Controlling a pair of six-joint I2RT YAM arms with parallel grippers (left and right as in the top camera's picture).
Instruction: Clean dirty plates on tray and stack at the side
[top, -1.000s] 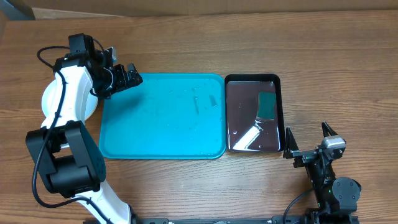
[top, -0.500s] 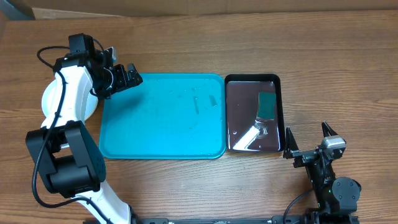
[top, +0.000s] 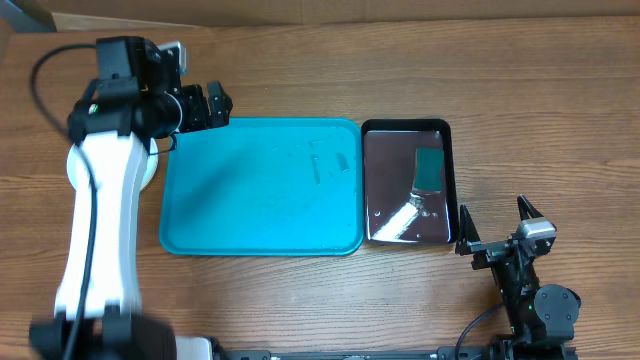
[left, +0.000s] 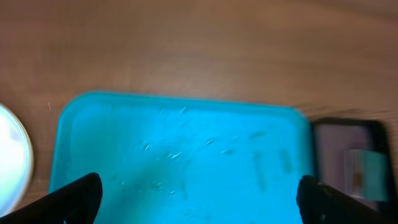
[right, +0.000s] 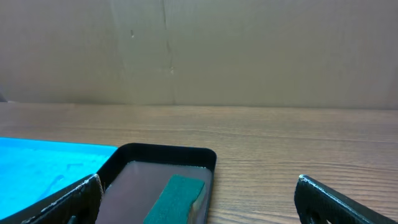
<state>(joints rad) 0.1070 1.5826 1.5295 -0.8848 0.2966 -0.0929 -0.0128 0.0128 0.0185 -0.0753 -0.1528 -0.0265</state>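
Note:
The teal tray (top: 260, 190) lies mid-table with nothing on it, only faint wet streaks; it also fills the left wrist view (left: 180, 149). A pale round plate (top: 69, 168) sits on the table left of the tray, mostly hidden under my left arm. Its rim shows at the left edge of the left wrist view (left: 12, 158). I cannot tell how many plates are stacked there. My left gripper (top: 215, 108) hangs open over the tray's far left corner, holding nothing. My right gripper (top: 497, 215) stands open near the front edge, right of the tray.
A glossy black tray (top: 382, 185) with water and a green sponge (top: 430, 167) lies right beside the teal tray. The right wrist view shows the same sponge (right: 177, 199) ahead of the open fingers. Bare wood lies behind both trays.
My left arm has swung and straightened, lifting its open gripper higher above the table. The right arm has not moved.

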